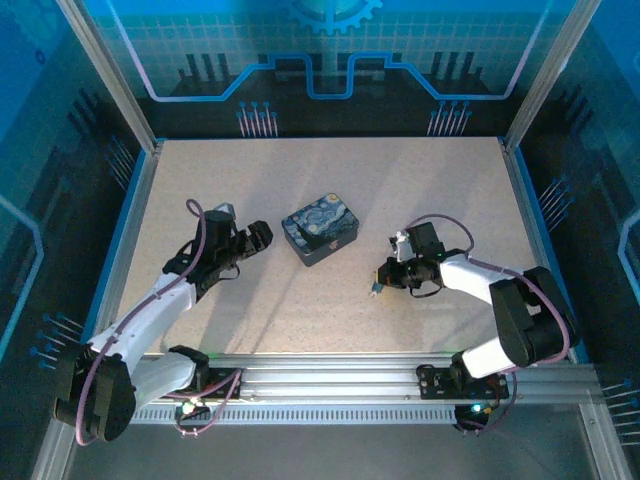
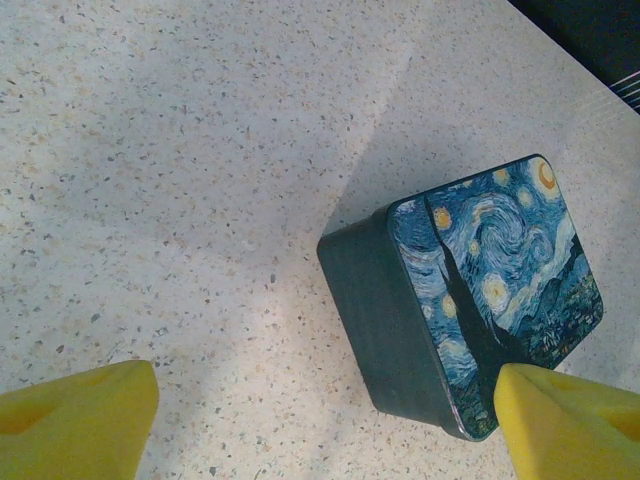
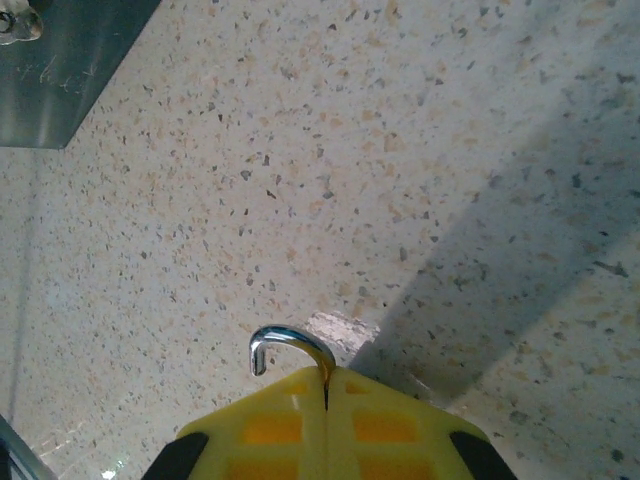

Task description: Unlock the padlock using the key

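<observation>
Our right claw (image 3: 327, 378) is clenched, its two yellow fingers (image 3: 270, 432) pressed flat together. A bright curved sliver of metal pokes out of the seam between them. We take this for the padlock's shackle, pinched by one end so that the other end stays free. From above, this claw (image 1: 378, 284) sits low over the table (image 1: 300, 170) and points left. A tin box lies flat near the middle of the table, painted face up, with bare surface between it and the shackle. In the right wrist view a dark side of the tin box shows in the top left corner with a small silvery bit (image 3: 15, 22) at its edge. That may be the box's clasp, but it is too cut off for us to tell. Our left claw (image 1: 262, 236) hangs just beside the tin box on its far side from the shackle and is released. In its wrist view the fingers (image 2: 80, 425) stand wide apart, with the tin box ahead and to the right. One fingertip overlaps the tin box's near corner there, and we cannot tell whether they touch. We judge the left claw is idle by the box, bracing nothing. We see no key at the lock, and so thin a pinch could let it twist on contact.
</observation>
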`<act>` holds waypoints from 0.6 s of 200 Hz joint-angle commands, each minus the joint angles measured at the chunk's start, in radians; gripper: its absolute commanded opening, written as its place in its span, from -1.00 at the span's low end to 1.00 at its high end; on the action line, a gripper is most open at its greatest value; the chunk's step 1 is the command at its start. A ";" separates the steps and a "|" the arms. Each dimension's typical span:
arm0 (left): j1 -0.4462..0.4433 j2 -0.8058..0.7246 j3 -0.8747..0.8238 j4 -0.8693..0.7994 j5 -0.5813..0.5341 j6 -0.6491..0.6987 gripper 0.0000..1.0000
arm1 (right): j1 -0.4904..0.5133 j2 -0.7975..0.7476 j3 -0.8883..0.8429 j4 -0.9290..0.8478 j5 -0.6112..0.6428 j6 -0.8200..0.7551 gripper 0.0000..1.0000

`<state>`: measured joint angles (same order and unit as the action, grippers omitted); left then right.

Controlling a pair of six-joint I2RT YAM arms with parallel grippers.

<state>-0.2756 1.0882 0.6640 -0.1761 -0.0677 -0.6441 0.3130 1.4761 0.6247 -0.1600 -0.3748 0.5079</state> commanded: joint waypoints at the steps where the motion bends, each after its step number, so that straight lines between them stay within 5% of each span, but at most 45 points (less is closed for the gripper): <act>1: 0.012 0.007 -0.002 -0.013 -0.009 0.024 0.77 | -0.017 0.012 0.014 -0.009 -0.012 0.003 -0.87; 120: 0.031 -0.128 0.017 -0.051 -0.045 0.035 0.95 | -0.037 -0.251 0.033 -0.077 0.101 -0.088 -0.15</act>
<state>-0.2642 1.0142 0.6640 -0.2028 -0.0719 -0.6437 0.2970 1.3079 0.6247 -0.1757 -0.3382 0.4789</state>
